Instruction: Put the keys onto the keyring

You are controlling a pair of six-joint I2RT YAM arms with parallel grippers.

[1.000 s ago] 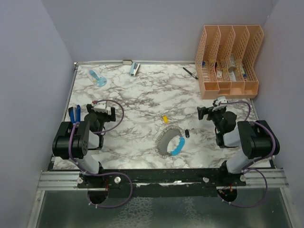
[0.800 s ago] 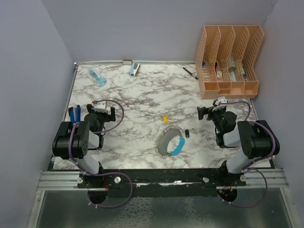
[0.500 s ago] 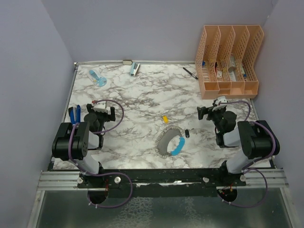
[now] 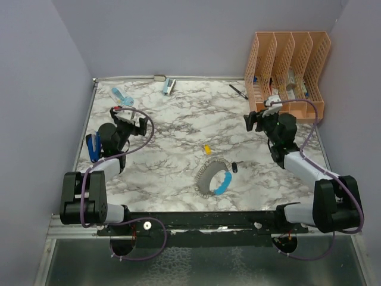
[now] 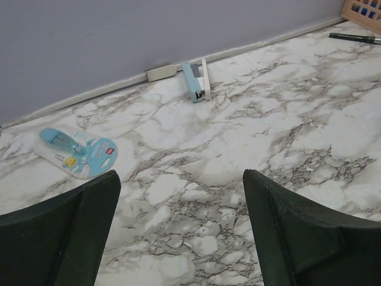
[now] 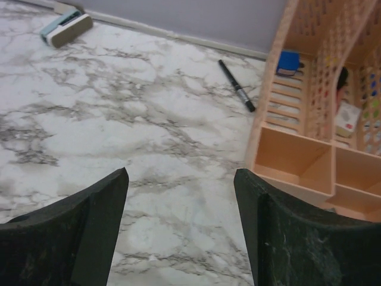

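Two items, yellow key (image 4: 207,149) and black key (image 4: 235,167), lie base-ward of open right end effector (image 4: 250,123), farther from open left end effector (image 4: 137,126).

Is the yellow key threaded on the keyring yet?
No, the top view shows the yellow key lying loose, clearly apart from the keyring and just beyond its far edge.

Nothing is showing clearly enough to read. The light-blue packet (image 5: 76,152), lying ahead and left of the left gripper (image 5: 180,179), is carrying small red and yellow label patches, too blurred to read.
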